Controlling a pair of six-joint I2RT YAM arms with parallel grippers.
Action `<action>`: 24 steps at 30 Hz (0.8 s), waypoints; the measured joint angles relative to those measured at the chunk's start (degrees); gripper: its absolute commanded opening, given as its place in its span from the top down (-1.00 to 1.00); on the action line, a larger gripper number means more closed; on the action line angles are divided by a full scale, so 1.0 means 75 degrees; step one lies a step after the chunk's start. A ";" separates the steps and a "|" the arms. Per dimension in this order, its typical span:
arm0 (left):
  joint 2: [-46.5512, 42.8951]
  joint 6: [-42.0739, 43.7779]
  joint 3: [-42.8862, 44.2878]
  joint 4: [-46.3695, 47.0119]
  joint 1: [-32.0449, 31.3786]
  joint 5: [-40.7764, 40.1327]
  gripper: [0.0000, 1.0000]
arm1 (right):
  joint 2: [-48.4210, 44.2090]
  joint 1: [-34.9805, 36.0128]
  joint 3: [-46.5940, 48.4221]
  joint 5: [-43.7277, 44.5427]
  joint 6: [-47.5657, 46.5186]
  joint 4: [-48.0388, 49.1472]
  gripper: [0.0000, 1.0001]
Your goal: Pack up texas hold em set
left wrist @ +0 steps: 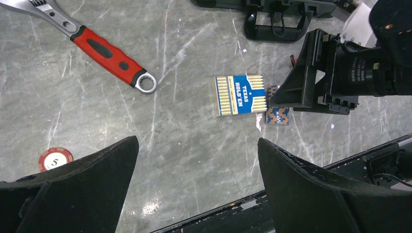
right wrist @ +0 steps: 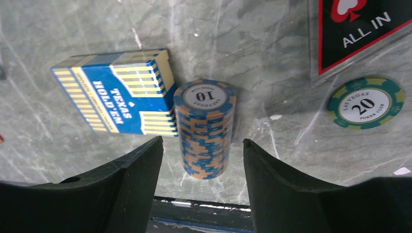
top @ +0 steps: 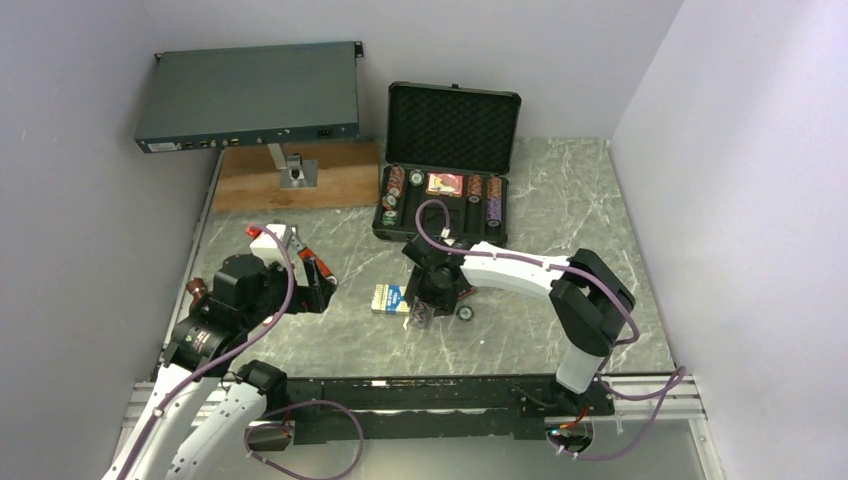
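Observation:
The black case [top: 452, 115] stands open at the back of the table, with rows of chips in its foam tray [top: 442, 190]. On the table in front of it lies the blue-yellow card box [right wrist: 116, 92] [top: 390, 299] [left wrist: 240, 94]. A blue-orange chip stack [right wrist: 205, 128] [left wrist: 278, 116] stands right beside the box. My right gripper [right wrist: 201, 141] [top: 425, 305] is open around that stack, with a gap on each side. An "ALL IN" token [right wrist: 357, 29] and a green chip [right wrist: 365, 102] lie to the stack's right. My left gripper [left wrist: 197, 141] is open and holds nothing. A red chip [left wrist: 55, 158] lies near its left finger.
A red-handled wrench [left wrist: 109, 56] [top: 315, 265] lies on the left of the table beside my left arm. A grey electronics box [top: 250, 95] stands over a wooden board [top: 295, 180] at the back left. The case's handle [left wrist: 277, 24] faces the table's front.

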 measured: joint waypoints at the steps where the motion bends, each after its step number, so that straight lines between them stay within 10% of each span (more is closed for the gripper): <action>1: -0.0009 0.0000 0.0000 0.0000 0.0000 -0.0012 -0.98 | 0.0047 0.0000 0.0009 0.0012 0.0000 -0.0026 -0.25; 24: -0.0020 -0.0003 0.0000 0.0000 0.0000 -0.0076 -0.98 | 0.0341 0.0023 0.0029 0.0020 -0.0026 0.0029 0.20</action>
